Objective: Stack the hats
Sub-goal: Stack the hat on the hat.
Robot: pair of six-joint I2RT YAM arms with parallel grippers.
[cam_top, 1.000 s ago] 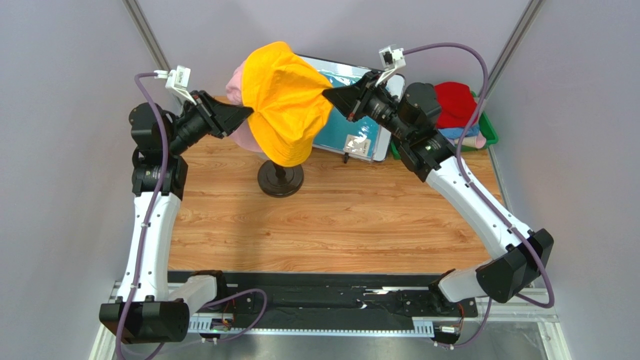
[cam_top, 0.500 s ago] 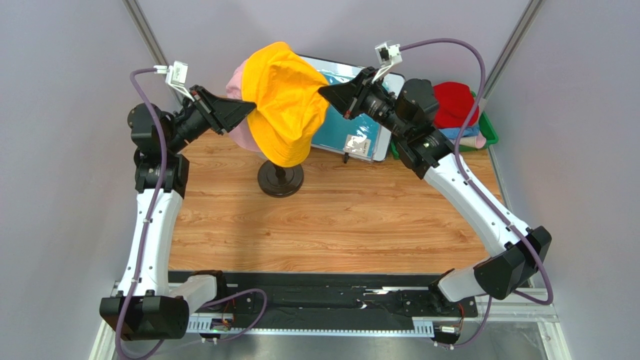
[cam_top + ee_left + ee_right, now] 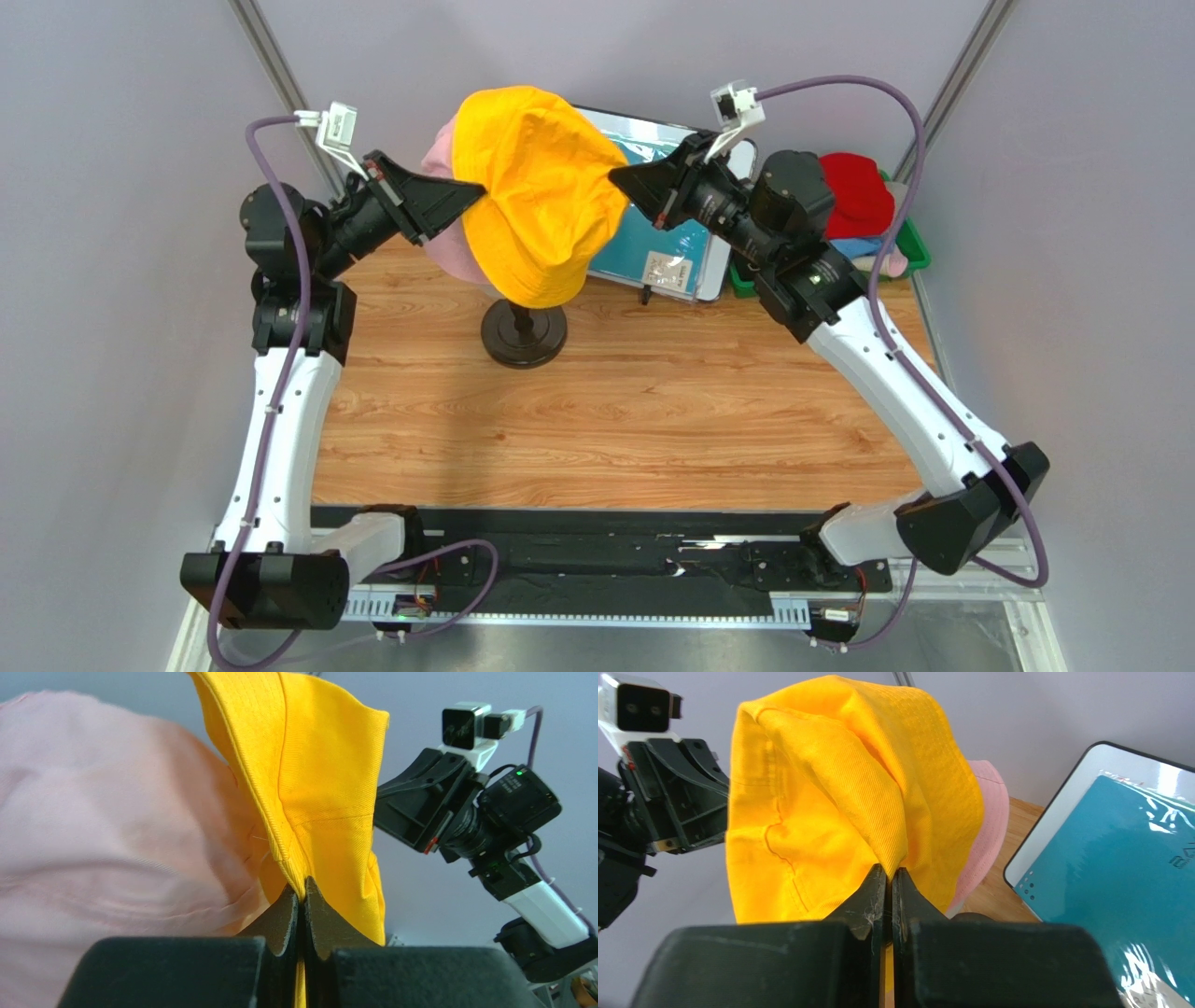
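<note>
Grip change: left fingers (image 3: 282,917) went from apart to clamped together on the yellow hat (image 3: 540,189) brim. Right fingers (image 3: 873,899) stayed clamped on the opposite brim. The hat hung stretched between the two finger pairs, over the pink hat (image 3: 105,826), which sat just behind the left fingers. Two-sided hold looked ready; next step probably opening the right fingers while the left keep hold.

Bright, even, diffuse light, only soft shadows on the bench (image 3: 631,420) near the yellow hat (image 3: 540,189), white glare on the teal sheet (image 3: 1158,822) right of it, pink hat (image 3: 105,847) left of it blurred in the left wrist view
</note>
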